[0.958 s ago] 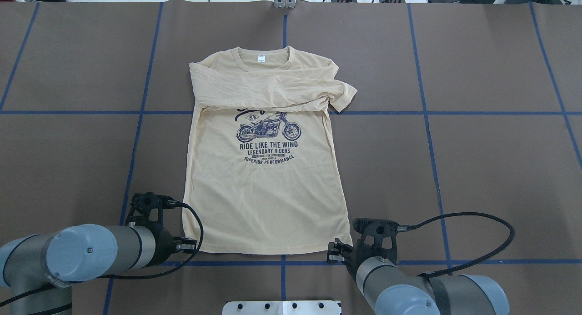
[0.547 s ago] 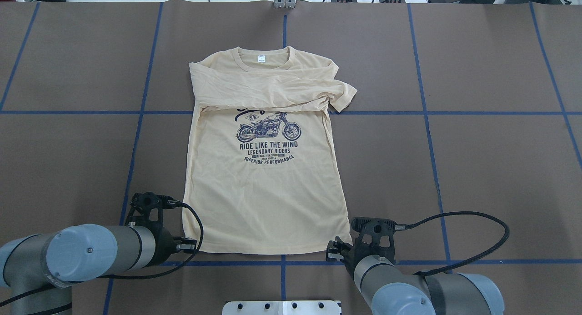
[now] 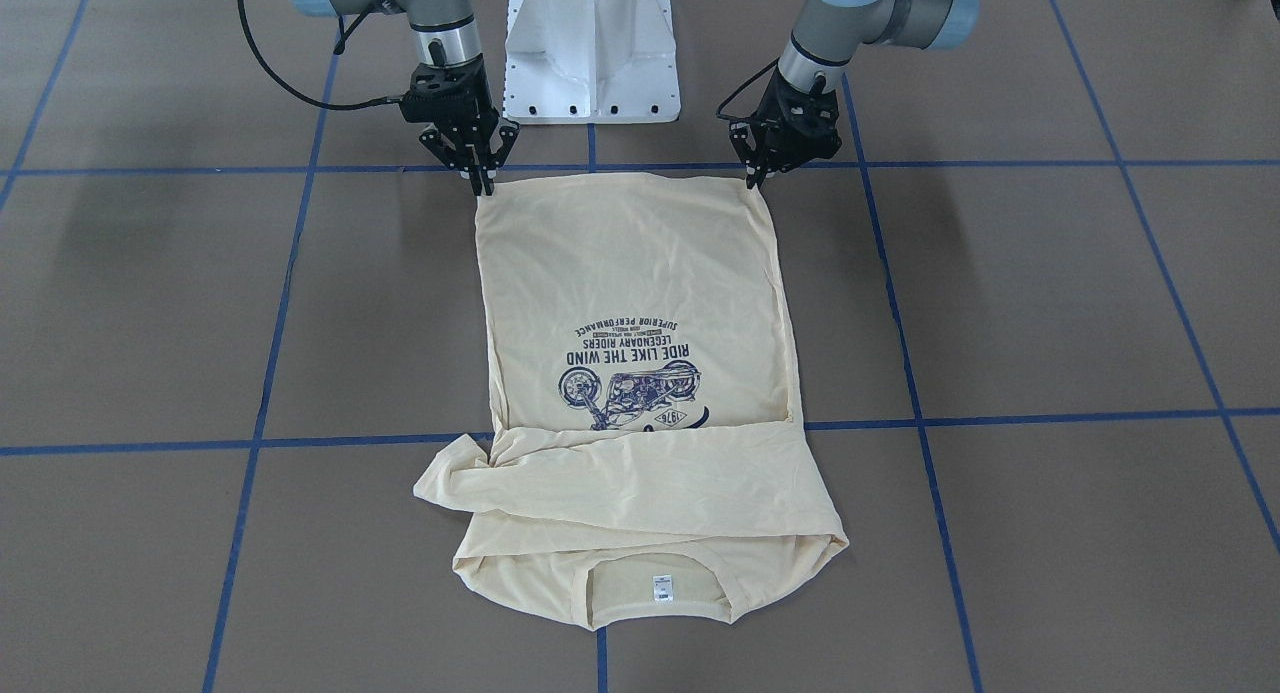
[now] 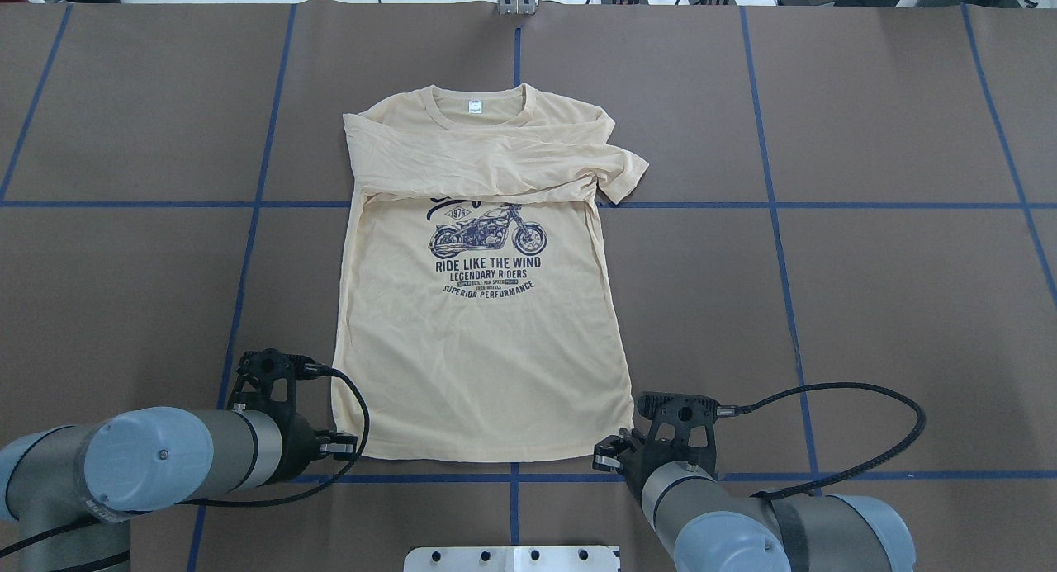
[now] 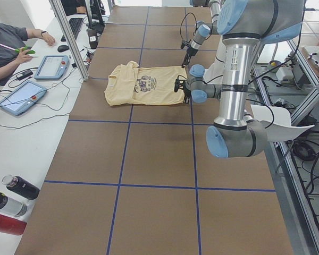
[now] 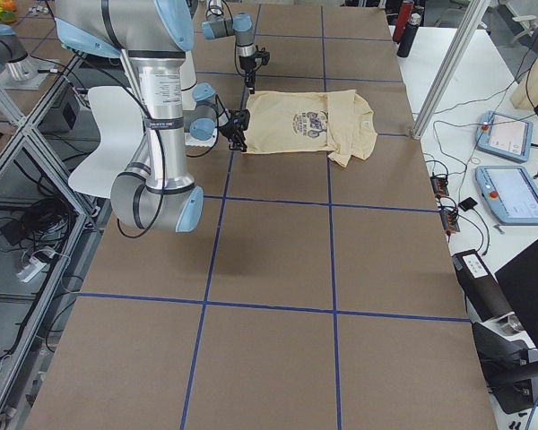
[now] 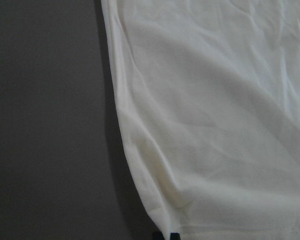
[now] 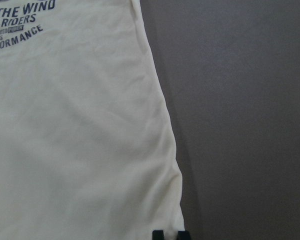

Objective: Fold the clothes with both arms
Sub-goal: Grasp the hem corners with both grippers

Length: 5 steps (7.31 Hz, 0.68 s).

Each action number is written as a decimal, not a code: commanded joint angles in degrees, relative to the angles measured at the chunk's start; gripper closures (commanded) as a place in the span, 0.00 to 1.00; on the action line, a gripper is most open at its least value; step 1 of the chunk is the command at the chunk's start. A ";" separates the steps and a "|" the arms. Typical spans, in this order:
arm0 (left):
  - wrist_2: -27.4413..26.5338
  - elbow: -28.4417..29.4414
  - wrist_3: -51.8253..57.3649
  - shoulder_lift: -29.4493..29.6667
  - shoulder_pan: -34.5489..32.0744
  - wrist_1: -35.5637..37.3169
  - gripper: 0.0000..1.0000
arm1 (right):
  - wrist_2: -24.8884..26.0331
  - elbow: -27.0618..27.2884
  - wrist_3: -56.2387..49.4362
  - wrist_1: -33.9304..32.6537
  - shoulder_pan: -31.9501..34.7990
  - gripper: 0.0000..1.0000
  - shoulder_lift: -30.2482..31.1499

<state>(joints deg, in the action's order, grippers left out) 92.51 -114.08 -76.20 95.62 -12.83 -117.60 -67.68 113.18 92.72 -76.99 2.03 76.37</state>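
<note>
Left pincer [image 3: 752,177] clamps a hem corner of the shirt [image 3: 630,273] and right pincer is closing on the other, upper frame, seemingly to fold it over

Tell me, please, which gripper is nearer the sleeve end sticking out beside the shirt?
Right. The right gripper sits at the hem corner of the shirt on the same side as the sleeve end; the left gripper sits at the opposite corner.

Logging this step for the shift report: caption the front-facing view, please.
Left gripper and right gripper at the hem corners of the cream T-shirt, sleeves folded across its chest.
</note>
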 commanded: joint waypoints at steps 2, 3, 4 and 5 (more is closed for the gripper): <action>0.03 -0.52 0.00 -0.09 -0.09 0.00 1.00 | 0.00 0.45 0.00 0.00 0.34 1.00 0.10; 0.21 -1.92 0.09 -0.09 -0.17 0.00 1.00 | -0.09 2.11 -0.09 0.00 0.78 1.00 0.53; 0.82 -5.68 0.35 -1.22 -0.44 0.78 1.00 | -0.44 5.61 -0.09 -1.04 1.13 1.00 2.28; 2.39 -11.46 0.53 -3.23 -0.35 3.31 1.00 | -0.79 11.99 -0.09 -4.80 1.05 1.00 4.91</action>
<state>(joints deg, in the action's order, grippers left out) 93.52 -119.85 -75.90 94.26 -13.15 -116.42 -68.07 118.97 92.65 -78.60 2.97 78.65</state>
